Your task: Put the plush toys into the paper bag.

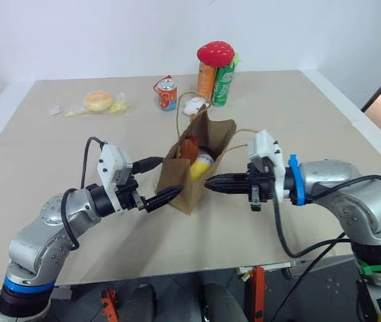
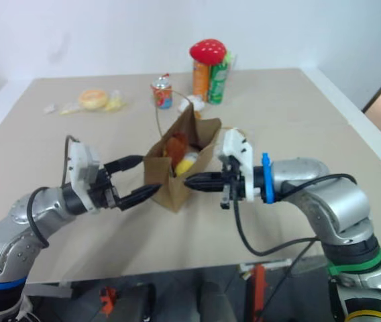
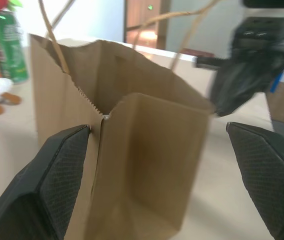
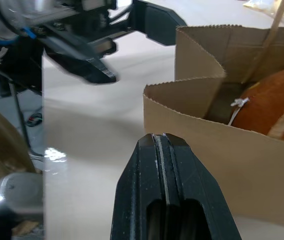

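Both hands flank paper bag (image 1: 194, 176) holding plush toys (image 1: 194, 155).

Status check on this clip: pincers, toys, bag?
Left pincer open, straddling the paper bag end. Right pincer shut, empty, at the bag's other side. Both plush toys inside the bag. Nothing in the way.

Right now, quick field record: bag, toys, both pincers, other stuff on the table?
bag: paper bag upright, mouth open, mid-table
toys: orange-brown plush and yellow egg plush both inside the bag
left pincer: open, straddling the bag's near end
right pincer: shut, empty, tip beside the bag
other: wrapped bun, small can, tall cans, white plush at the far side
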{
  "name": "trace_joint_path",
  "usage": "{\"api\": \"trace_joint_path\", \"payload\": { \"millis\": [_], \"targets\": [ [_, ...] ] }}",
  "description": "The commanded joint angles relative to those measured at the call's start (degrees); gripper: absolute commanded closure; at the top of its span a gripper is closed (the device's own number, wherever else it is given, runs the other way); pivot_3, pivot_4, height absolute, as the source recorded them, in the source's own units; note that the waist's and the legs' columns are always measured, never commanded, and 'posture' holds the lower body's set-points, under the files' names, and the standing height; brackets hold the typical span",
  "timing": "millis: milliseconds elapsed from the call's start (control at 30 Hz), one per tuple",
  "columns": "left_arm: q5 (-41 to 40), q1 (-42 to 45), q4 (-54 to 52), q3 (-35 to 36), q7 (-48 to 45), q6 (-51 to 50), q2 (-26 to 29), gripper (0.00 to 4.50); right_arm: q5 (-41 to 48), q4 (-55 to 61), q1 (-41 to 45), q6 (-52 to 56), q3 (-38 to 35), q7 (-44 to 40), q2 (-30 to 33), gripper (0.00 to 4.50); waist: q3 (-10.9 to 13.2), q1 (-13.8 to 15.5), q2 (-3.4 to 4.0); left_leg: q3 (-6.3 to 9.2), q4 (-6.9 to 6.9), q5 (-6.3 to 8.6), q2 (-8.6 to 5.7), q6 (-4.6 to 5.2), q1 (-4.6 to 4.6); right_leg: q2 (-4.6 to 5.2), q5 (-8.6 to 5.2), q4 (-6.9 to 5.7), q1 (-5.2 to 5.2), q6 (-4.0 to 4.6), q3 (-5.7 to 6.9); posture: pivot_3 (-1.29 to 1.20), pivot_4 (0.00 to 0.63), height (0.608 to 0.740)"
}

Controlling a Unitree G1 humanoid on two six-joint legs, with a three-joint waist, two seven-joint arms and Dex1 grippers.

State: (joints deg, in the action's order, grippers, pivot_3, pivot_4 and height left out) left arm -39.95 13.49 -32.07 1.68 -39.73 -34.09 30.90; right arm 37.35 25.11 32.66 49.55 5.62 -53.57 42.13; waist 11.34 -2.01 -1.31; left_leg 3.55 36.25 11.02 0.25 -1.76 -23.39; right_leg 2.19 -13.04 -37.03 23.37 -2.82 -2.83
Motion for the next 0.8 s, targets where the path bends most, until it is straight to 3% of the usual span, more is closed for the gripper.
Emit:
{"api": "trace_joint_path", "payload": {
  "millis": [33,433,800],
  "targets": [
    [1.9,0.7,-1.7,-1.5,0.4,0.9,0.4,0.00,-2.4,-0.9,2.0,-2.6,0.9,0.8,-0.9,4.43,0.0,0.0,0.00,-0.01,0.00,0.01,0.00,-0.01,0.00,0.00,0.00,0.00,0.00,0.00,-0.02,0.00,0.150,0.740],
    [11.6,3.9,3.8,-5.4,5.3,5.7,-4.6,0.00,-5.9,-3.4,4.0,-4.7,3.4,2.0,-5.0,4.43,0.0,0.3,0.00,-0.02,-0.02,0.04,0.10,-0.04,0.01,-0.16,0.03,0.00,0.01,0.02,-0.09,0.00,0.150,0.740],
    [7.8,5.5,2.4,-6.5,3.3,3.4,-7.0,0.00,-7.3,-3.6,3.9,-5.2,3.7,2.0,-6.0,4.43,0.0,0.3,-0.01,-0.03,-0.04,0.06,0.22,-0.06,0.01,-0.31,0.07,0.00,0.04,-0.05,-0.19,0.00,0.150,0.740]
  ]
}}
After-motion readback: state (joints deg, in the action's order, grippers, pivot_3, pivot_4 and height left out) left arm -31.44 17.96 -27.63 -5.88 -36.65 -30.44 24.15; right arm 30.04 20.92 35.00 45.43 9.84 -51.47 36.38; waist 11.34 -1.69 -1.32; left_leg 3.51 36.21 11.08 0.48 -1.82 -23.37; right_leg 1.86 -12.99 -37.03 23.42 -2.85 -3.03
